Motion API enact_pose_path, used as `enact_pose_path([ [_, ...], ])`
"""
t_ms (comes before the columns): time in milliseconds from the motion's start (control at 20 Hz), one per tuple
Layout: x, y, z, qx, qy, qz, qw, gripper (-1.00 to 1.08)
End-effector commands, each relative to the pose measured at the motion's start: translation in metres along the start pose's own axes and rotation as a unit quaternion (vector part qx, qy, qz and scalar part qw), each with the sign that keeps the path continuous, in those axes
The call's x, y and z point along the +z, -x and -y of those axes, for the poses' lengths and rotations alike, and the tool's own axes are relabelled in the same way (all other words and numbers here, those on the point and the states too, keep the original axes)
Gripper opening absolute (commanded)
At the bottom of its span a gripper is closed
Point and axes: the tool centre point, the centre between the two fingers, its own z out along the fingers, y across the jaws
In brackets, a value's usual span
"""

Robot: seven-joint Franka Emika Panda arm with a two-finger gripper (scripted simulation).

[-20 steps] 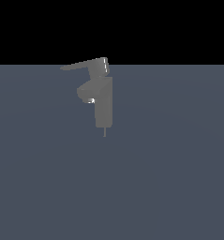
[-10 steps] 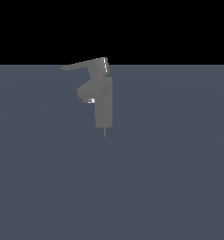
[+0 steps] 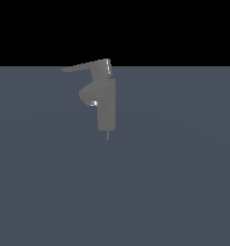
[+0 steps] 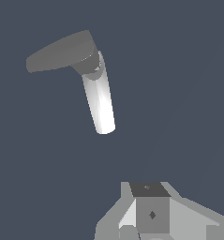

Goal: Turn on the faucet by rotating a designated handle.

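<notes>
- My gripper (image 4: pixel 153 220) is nearest: in the wrist view only its pale blocky body and one dark-faced block show at the frame's edge. The fingertips are cut off, so I cannot tell whether it is spread or pressed together. It holds nothing that I can see, and it does not appear in the exterior view.
- Past my gripper lies bare blue-grey ground (image 4: pixel 179 93), flat and even, with a gap between me and the faucet; I touch nothing.
- Farther out is the faucet (image 3: pixel 107 108), a matte grey blocky tap. In the exterior view its rectangular column stands upright on the ground, with a thin pin below its base and a short stubby spout jutting toward the exterior view's left, a bright glint at the spout's lower edge.
- In the wrist view I see the faucet from above: a pale, brightly lit body (image 4: pixel 100 103) leads away from me to the darker hub.
- Farthest is the handle (image 3: pixel 85 66), a thin flat grey blade on the small hub atop the column. It tapers to a point toward the exterior view's left, sloping slightly down to its tip. In the wrist view the handle (image 4: pixel 59 51) angles off sideways from the pale body, well apart from my gripper.
</notes>
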Motion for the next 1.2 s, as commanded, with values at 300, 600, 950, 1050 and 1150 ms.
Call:
enact_pose_path([
  [300,0.008,-0.041,0.027,0.098,0.002,0.011,0.9952,-1.0],
  [600,0.019,-0.07,0.048,0.166,0.004,0.019,0.986,-1.0],
  [950,0.036,-0.102,0.072,0.245,0.009,0.027,0.9692,-1.0],
  [1050,0.042,-0.111,0.079,0.267,0.01,0.029,0.9632,-1.0],
  [1150,0.048,-0.119,0.086,0.289,0.012,0.031,0.9567,-1.0],
])
